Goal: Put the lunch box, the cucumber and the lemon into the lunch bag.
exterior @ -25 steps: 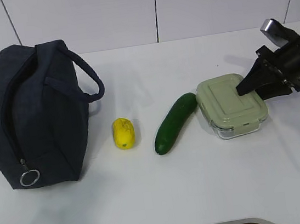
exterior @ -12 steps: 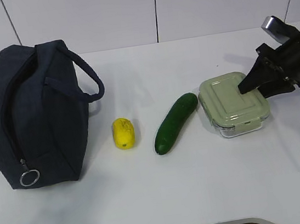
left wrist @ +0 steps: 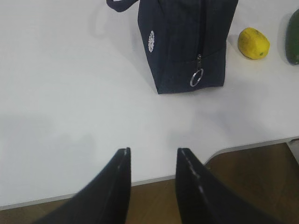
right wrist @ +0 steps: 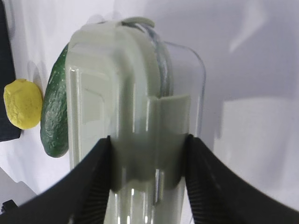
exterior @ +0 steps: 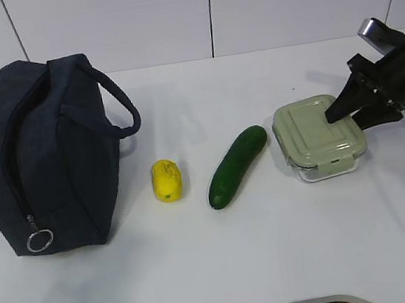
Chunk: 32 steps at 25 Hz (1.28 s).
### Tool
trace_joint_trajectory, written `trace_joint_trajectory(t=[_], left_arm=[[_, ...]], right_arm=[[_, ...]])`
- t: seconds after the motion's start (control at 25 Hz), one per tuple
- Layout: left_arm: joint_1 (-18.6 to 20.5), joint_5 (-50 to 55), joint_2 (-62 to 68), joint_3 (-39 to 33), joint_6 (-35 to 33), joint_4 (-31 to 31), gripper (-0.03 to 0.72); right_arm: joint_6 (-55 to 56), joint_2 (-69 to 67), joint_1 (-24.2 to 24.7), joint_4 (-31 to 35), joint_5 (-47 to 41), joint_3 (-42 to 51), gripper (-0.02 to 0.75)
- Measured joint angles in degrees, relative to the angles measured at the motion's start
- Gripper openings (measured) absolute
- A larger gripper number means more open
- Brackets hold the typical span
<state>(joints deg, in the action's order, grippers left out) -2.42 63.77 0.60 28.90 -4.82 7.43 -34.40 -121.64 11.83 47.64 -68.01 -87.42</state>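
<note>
Right gripper [right wrist: 148,175] pinching lunch box [exterior: 320,138] by one end clip, box sitting on worktop [exterior: 275,246] beside cucumber [exterior: 237,165]; risking tilting, slipping. Lunch bag [exterior: 42,154] appearing zipped.

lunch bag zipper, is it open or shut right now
Shut. In the exterior view the lunch bag shows its zipper line closed down to the ring pull at the bottom end, and no foil lining shows.

The navy lunch bag [exterior: 42,154] stands upright at left, zipped shut; the yellow lemon [exterior: 167,179] lies beside it. The dark cucumber [exterior: 236,166] lies diagonally, its far end near the green-lidded lunch box [exterior: 319,138].
</note>
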Motion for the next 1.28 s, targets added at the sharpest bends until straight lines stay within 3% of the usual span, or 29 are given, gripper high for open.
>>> trace_joint_trajectory(t=[1.28], left_arm=[[0.0, 0.0, 0.0, 0.0, 0.0, 0.04, 0.239]], right_arm=[[2.19, 4.21, -1.42, 2.52, 0.4, 0.0, 0.358]])
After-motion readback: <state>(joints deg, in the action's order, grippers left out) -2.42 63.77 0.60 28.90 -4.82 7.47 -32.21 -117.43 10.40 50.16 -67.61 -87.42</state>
